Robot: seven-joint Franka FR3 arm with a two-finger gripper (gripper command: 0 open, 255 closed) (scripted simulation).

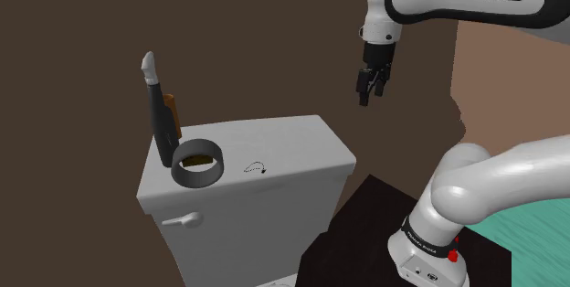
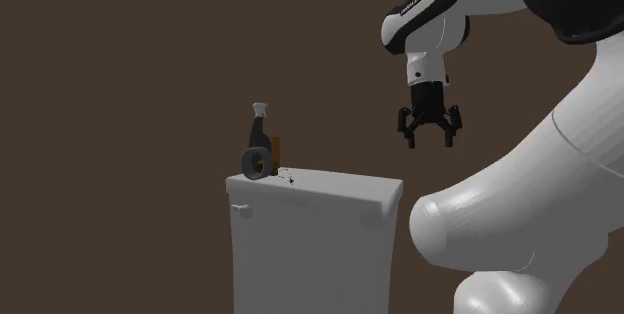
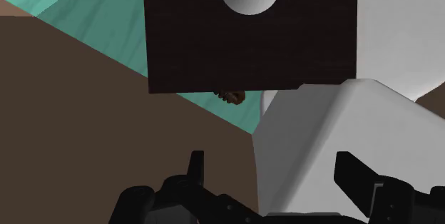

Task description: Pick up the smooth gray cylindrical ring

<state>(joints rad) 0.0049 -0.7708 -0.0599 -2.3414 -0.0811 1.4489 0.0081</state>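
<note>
Nearest in the shoulder view is the dark stand [image 1: 361, 230]. Above it the tool [image 2: 431, 139] hangs in the air, its fingers spread wide and holding nothing, well apart from the ring. Beyond stands a white toilet tank [image 1: 274, 198]. The dark gray ring [image 1: 197, 179] rests on the tank's lid near the far end, its hollow showing tan. A tall dark bottle [image 1: 160, 121] stands just behind it.
</note>
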